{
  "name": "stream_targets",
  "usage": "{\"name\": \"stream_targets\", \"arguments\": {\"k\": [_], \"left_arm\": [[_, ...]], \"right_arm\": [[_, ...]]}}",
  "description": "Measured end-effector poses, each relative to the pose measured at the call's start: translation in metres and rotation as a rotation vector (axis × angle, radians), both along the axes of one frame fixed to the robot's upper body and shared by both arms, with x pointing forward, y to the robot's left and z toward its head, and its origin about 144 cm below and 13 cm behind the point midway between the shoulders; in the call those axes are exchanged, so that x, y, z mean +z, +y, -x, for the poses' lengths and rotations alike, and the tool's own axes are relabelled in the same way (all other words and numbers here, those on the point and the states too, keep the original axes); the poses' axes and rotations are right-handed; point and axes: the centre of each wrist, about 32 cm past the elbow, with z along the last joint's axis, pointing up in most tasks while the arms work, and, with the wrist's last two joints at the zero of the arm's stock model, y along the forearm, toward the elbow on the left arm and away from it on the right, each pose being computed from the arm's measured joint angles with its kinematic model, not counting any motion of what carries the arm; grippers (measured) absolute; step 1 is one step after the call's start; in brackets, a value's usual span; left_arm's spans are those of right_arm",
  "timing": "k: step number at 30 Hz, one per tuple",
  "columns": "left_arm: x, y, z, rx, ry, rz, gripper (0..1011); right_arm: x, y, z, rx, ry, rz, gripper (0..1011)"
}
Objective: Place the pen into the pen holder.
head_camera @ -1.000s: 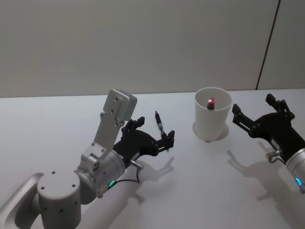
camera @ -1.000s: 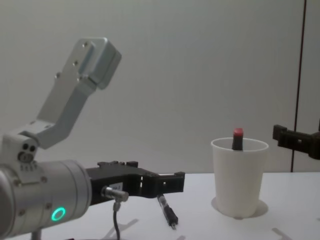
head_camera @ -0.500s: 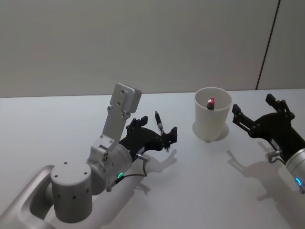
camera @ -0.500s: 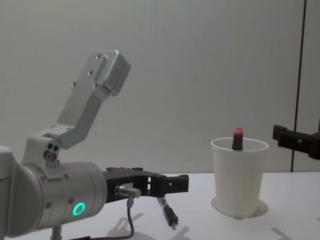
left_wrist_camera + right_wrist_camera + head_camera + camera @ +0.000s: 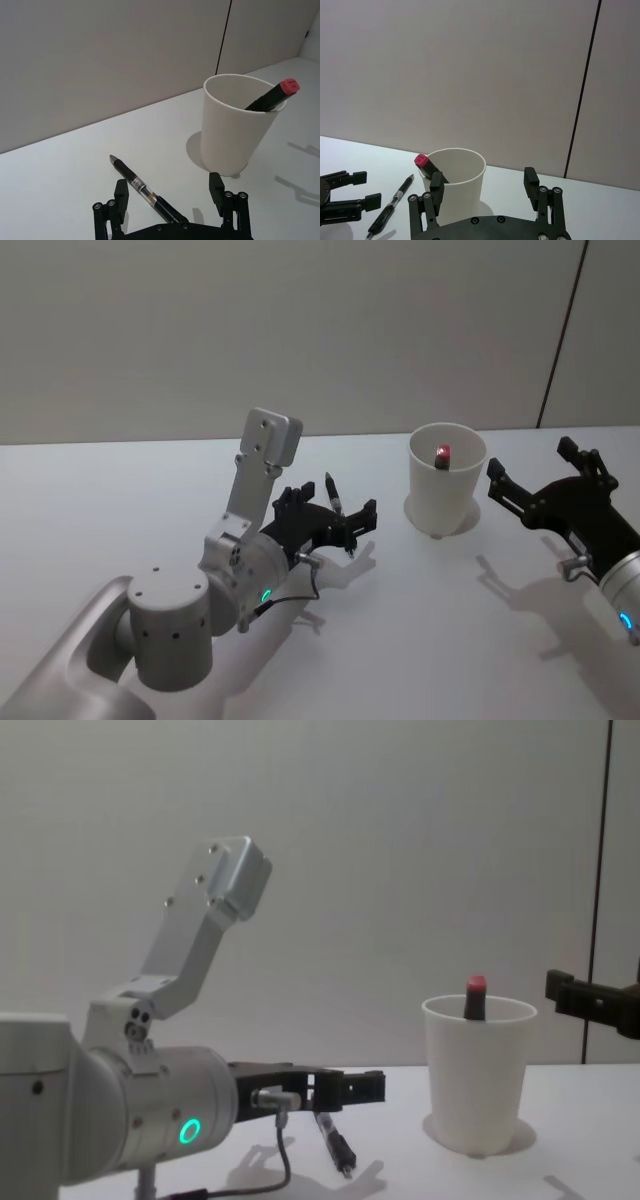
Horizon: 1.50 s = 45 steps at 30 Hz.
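A black and clear pen [image 5: 335, 500] lies flat on the white table, left of the pen holder [image 5: 447, 483], a white paper cup. A red-capped black marker [image 5: 443, 453] leans inside the cup. My left gripper [image 5: 333, 516] is open just above the table, one finger on each side of the pen, not touching it. The left wrist view shows the pen [image 5: 142, 189] running between the fingers [image 5: 121, 192] toward the palm, with the cup [image 5: 235, 130] beyond. The right gripper [image 5: 530, 462] hangs open to the right of the cup, holding nothing.
The white table [image 5: 450, 630] runs back to a plain grey wall [image 5: 300, 330]. My left forearm and elbow [image 5: 180, 620] fill the near left. Bare tabletop lies between the pen and the cup.
The left arm has reached forward and right, bringing its open fingers farther along the pen toward the cup. The pen, the cup and the right arm have not moved.
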Motion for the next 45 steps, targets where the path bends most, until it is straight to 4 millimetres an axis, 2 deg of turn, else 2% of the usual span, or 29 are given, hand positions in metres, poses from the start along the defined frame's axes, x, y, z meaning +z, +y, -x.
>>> {"name": "stream_targets", "arguments": {"k": [17, 45], "left_arm": [[-0.005, -0.011, -0.014, 0.042, 0.033, -0.007, 1001], [-0.013, -0.026, -0.022, 0.135, 0.074, -0.071, 1001]], "right_arm": [[0.0, 0.0, 0.0, 0.0, 0.0, 0.0, 1002], [0.0, 0.0, 0.0, 0.0, 0.0, 0.0, 1002]]}}
